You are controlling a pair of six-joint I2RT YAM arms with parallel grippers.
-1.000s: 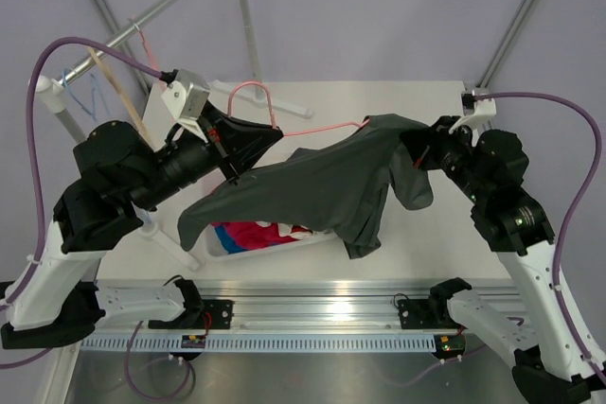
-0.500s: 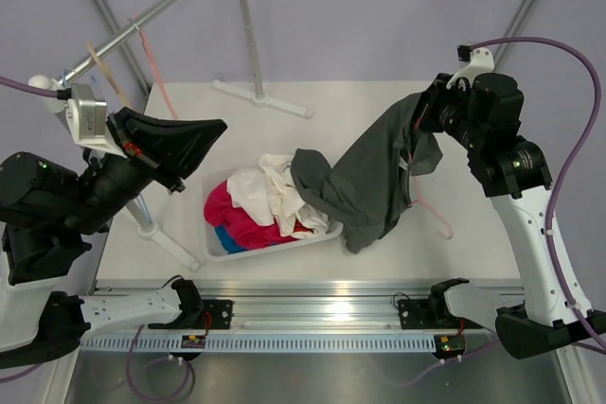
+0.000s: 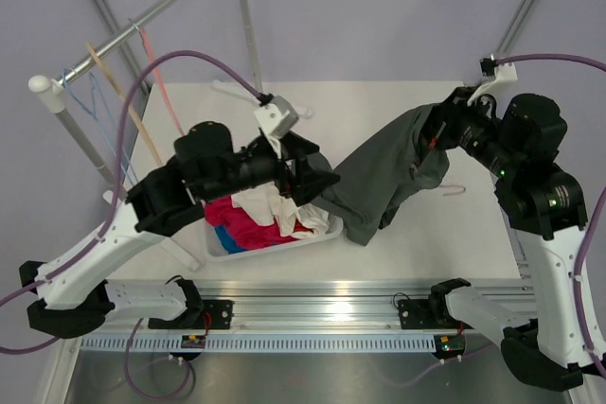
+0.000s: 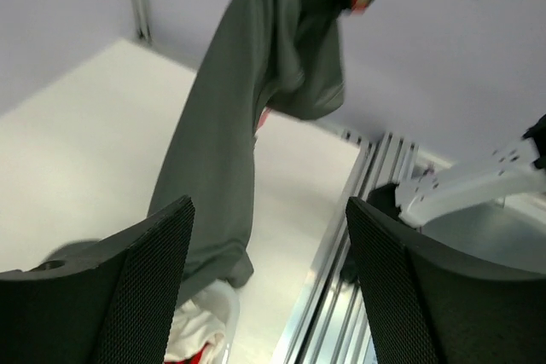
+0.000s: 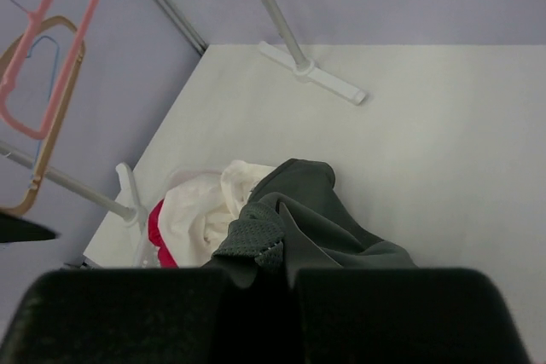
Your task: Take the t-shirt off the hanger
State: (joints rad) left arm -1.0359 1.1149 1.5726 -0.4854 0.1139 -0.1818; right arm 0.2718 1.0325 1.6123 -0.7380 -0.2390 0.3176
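Charcoal-grey cotton hangs in a long drape from the right pincer (image 3: 431,134): the t-shirt (image 3: 379,172) is clamped by a bunch of fabric at its upper end, held up over the right half of the tabletop (image 3: 379,101). From there it falls leftward and down, and its lower hem ends just beside the right end of a white basket (image 3: 275,246). Whether the hem touches the tabletop cannot be told. In the right wrist view the cloth is gathered tight between the two dark fingers, which are pressed together on it.

Just right of the hanging shirt, a short salmon-pink curve of the hanger (image 3: 454,189) sticks out, with the hanger still caught in the cloth. Only that small part shows, and the rest is hidden or out of sight behind the shirt.

The left pincer (image 3: 327,182) hovers above the basket's right end, close to the shirt's lower half and pointing toward it. Its fingers (image 4: 128,287) are spread wide with nothing between them, and the shirt hangs beyond the gap.

The basket holds crumpled white, red and blue clothes. At the far left stands a garment rack (image 3: 161,16) carrying several other hangers.
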